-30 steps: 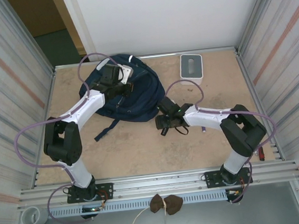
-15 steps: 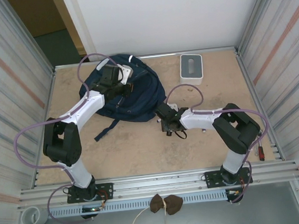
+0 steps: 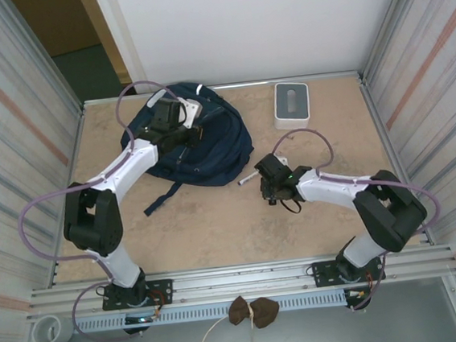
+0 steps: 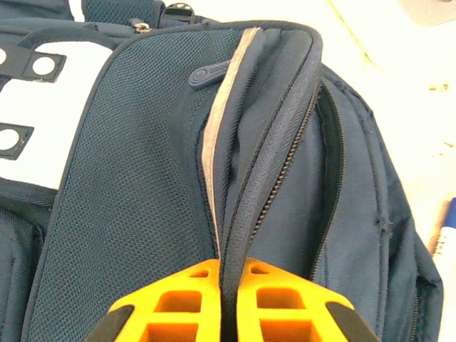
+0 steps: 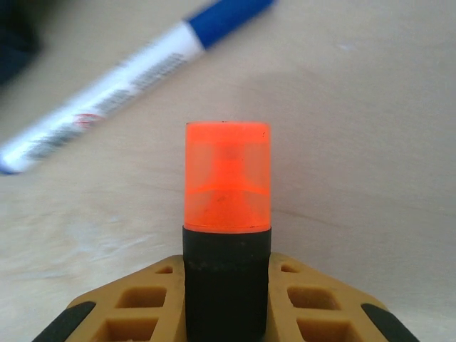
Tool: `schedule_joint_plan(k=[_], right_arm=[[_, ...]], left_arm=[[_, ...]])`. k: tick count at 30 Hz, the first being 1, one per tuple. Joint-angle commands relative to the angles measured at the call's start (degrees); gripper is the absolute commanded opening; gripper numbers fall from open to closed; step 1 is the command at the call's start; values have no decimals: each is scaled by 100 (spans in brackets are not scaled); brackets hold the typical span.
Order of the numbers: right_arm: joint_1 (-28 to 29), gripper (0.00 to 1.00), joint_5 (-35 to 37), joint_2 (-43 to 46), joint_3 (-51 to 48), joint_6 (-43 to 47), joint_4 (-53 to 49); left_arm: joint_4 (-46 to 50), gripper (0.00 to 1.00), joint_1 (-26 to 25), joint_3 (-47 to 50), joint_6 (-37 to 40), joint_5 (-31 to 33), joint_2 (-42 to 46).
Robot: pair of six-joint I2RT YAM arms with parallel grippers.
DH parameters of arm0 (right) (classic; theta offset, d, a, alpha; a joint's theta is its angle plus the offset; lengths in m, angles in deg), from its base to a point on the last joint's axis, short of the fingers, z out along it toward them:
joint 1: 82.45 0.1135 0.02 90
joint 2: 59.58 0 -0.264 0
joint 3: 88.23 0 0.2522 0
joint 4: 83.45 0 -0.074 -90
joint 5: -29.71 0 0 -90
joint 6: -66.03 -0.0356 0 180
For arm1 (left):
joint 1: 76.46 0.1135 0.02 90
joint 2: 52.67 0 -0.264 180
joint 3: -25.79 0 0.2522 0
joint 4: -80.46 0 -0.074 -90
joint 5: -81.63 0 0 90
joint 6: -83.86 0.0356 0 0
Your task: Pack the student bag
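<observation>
Right gripper (image 5: 226, 278): the yellow fingers (image 5: 139, 303) pinch the black barrel of an orange-capped marker (image 5: 228, 178), cap pointing away from the wrist, over the bare wooden table (image 5: 356, 107). Whether the cap touches the wood cannot be told. Just beyond the cap and apart from it, a white marker with a blue cap (image 5: 135, 78) lies flat and diagonal. Seen from above, this white marker lies between the right gripper and the near-right edge of the student bag (image 3: 218, 152), close to the fabric; contact cannot be told. Left gripper (image 4: 228, 274): the yellow fingers are pressed together on a dark fold of the bag at the zipper (image 4: 271, 185), whose track runs up from between them. Right of the zipper the pocket gapes as a dark slit. A thin reflective stripe (image 4: 214, 164) follows the seam left of the zipper; white patches (image 4: 43, 128) sit further left. The bag lies flat on the far-left part of the table, near the back wall, with a dark strap (image 3: 162, 197) trailing toward the near side. A small white-grey box (image 3: 292, 104) sits at the far edge, right of the bag and apart from it.
</observation>
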Motion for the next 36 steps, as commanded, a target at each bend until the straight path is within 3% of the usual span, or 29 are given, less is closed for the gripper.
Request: schedule_joint_plan(k=[1,6,12,14,18,24,29,36], right_arm=[[-165,20,-1120,187,584,238,651],[-329,20,-1898,-531,1658,-110,1300],[-393,26,-2000,-2027,3281,-833,1699],[-376,31,-1984,-2616,3894,-1108,1811],[-358,52,-2147,-3276,4588,-1284,1786],[-393,58,-1995,-2009,3385,-475,1774],[-486,61,-953,-714,1808,-55,1027],[-467,71,537,-666,962,-59,458]], left_arm=[[-276,0,132,-69,-173,-479,549],[-469,0,381,-231,-485,-1104,688],[-415,0,448,-445,-546,-1267,639],[-425,0,488,-503,-655,-1261,613],[-421,0,557,-670,-857,-1330,548],[-495,0,598,-565,-902,-1319,591],[-643,0,598,-310,-901,-1360,650],[-723,0,598,-76,-902,-1334,647]])
